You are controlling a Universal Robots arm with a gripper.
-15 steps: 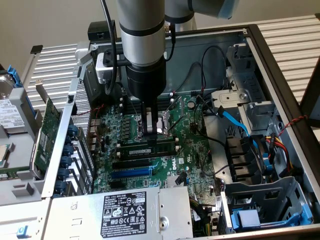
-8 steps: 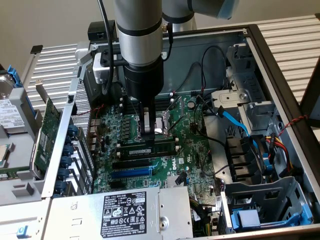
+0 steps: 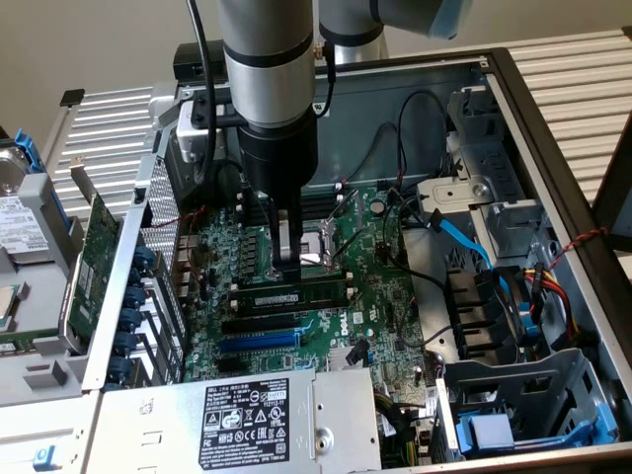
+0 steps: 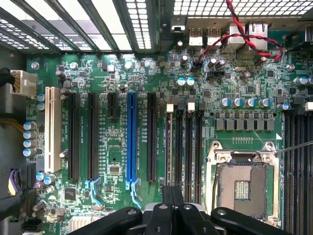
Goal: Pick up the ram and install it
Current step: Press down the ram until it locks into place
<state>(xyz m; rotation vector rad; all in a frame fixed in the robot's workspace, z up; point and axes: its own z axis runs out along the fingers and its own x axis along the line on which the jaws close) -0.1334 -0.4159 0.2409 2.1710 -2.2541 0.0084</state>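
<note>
The ram [image 3: 316,292] is a long narrow green stick with a pale label. It stands on edge in the black memory slot nearest the expansion slots on the motherboard [image 3: 385,306]. My gripper [image 3: 288,265] hangs straight down over the stick's middle, fingers shut together, tips at its upper edge. Whether they touch it I cannot tell. In the wrist view the shut fingers [image 4: 172,196] point along the row of memory slots [image 4: 189,147], and the ram [image 4: 169,142] shows edge-on as a thin line in the outermost slot.
The open CPU socket [image 3: 321,247] [image 4: 243,183] lies just beyond the memory slots. A large green expansion card [image 3: 94,257] leans outside the case at the exterior view's left. The power supply [image 3: 247,415] fills the front, and drive cages and cables [image 3: 494,296] crowd the exterior view's right.
</note>
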